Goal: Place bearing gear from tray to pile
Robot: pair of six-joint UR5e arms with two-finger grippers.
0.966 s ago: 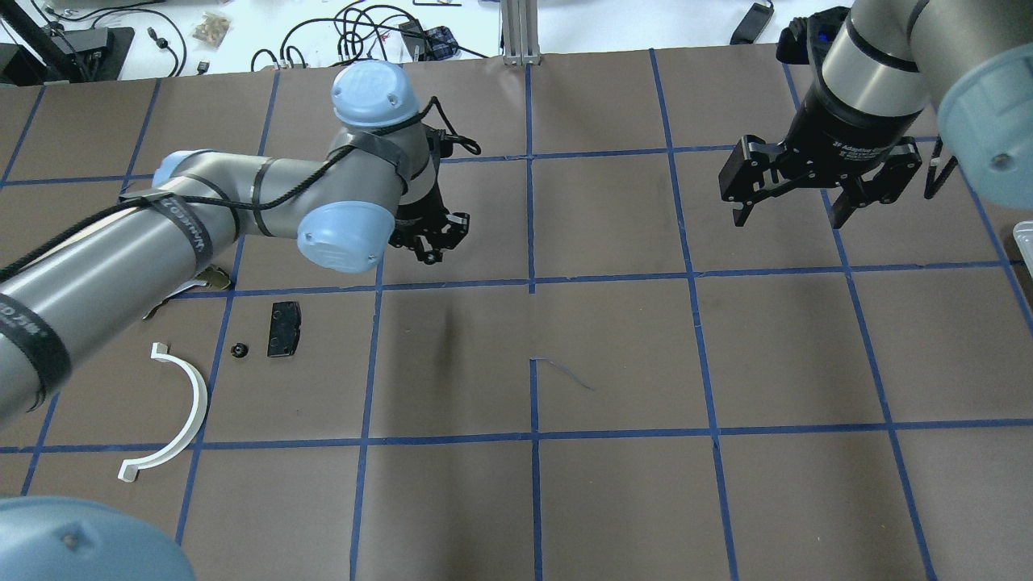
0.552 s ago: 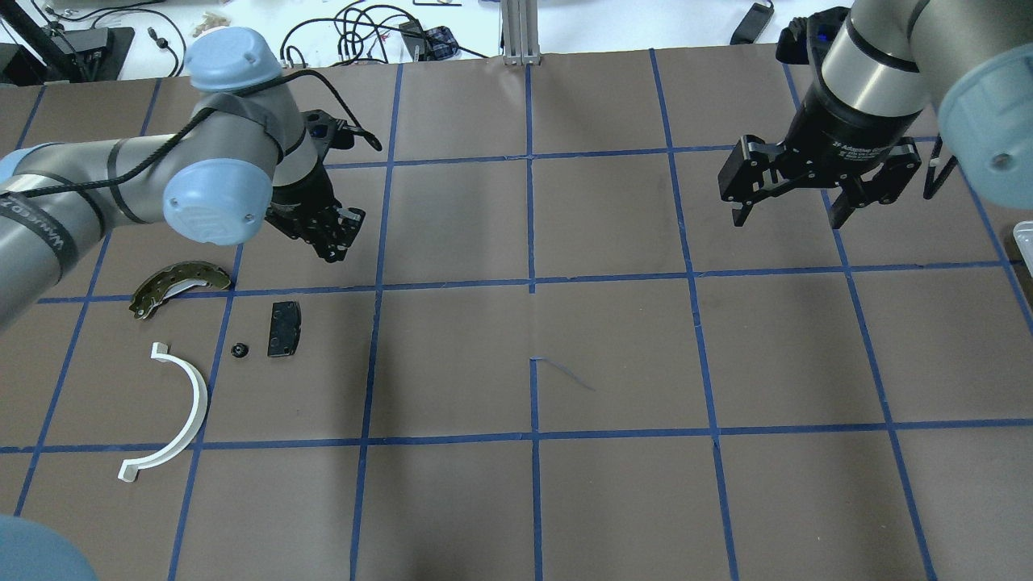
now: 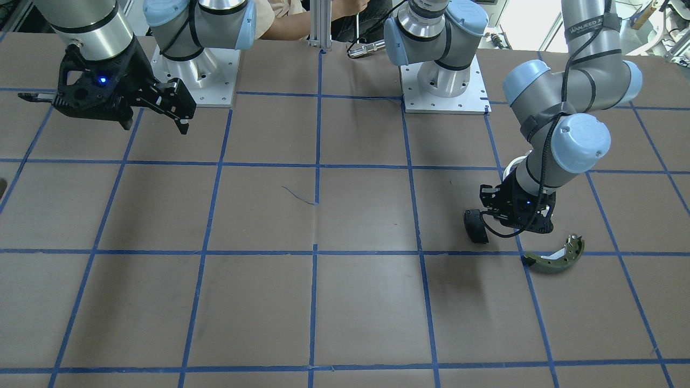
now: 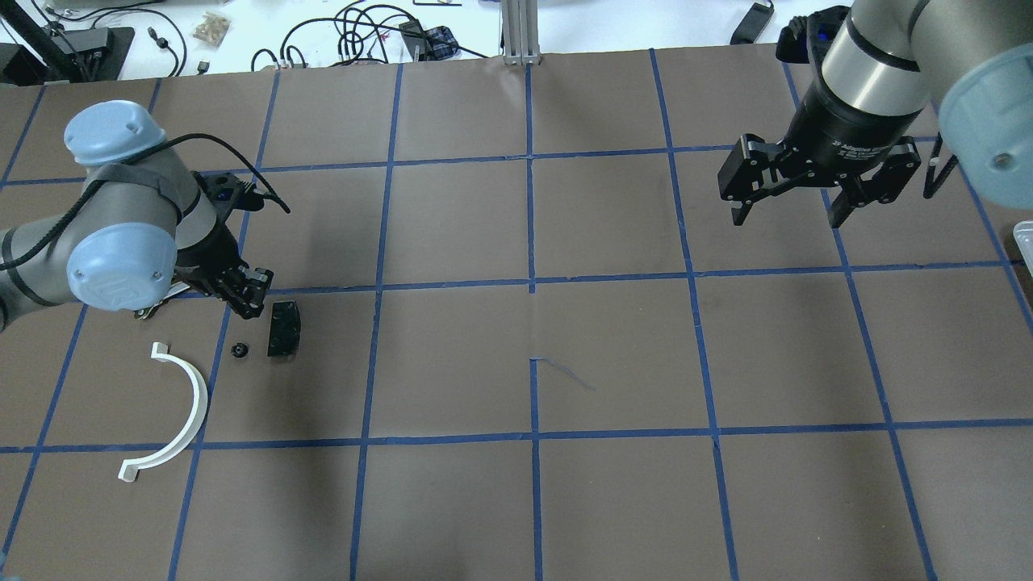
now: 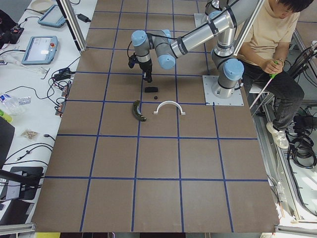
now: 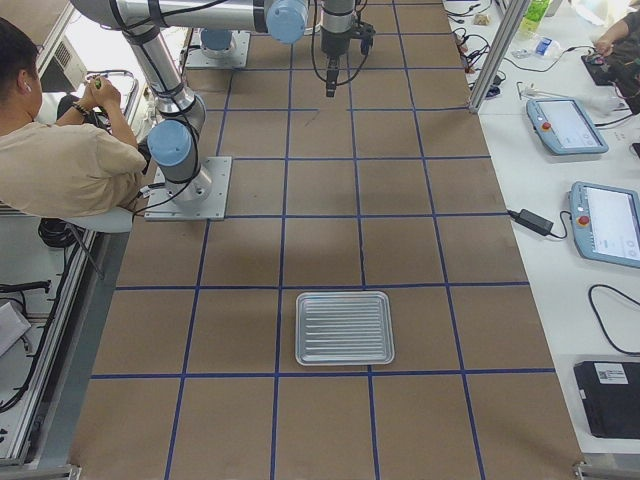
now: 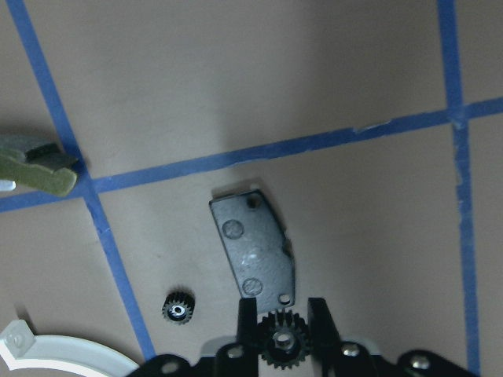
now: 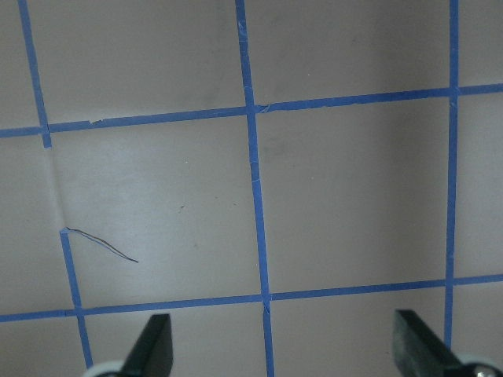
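My left gripper [image 4: 248, 300] is shut on a small black bearing gear [image 7: 280, 347], which shows between its fingers in the left wrist view. It hovers near the pile's black rectangular pad [image 4: 284, 328], also in the wrist view [image 7: 253, 259]. A second small gear [image 4: 239, 350] lies on the table beside the pad. The white half-ring [image 4: 176, 413] lies nearer the front. The olive-green shoe [image 3: 555, 257] is mostly hidden under my left arm in the overhead view. My right gripper [image 4: 787, 211] is open and empty at the far right.
An empty metal tray [image 6: 344, 327] sits at the table's right end; only its edge [image 4: 1023, 242] shows in the overhead view. Cables and devices lie beyond the table's far edge. An operator sits behind the robot bases.
My left arm has swung left and toward me with the gear, from mid-table to just above the pile beside the black pad. It now covers the shoe. The right arm has not moved.
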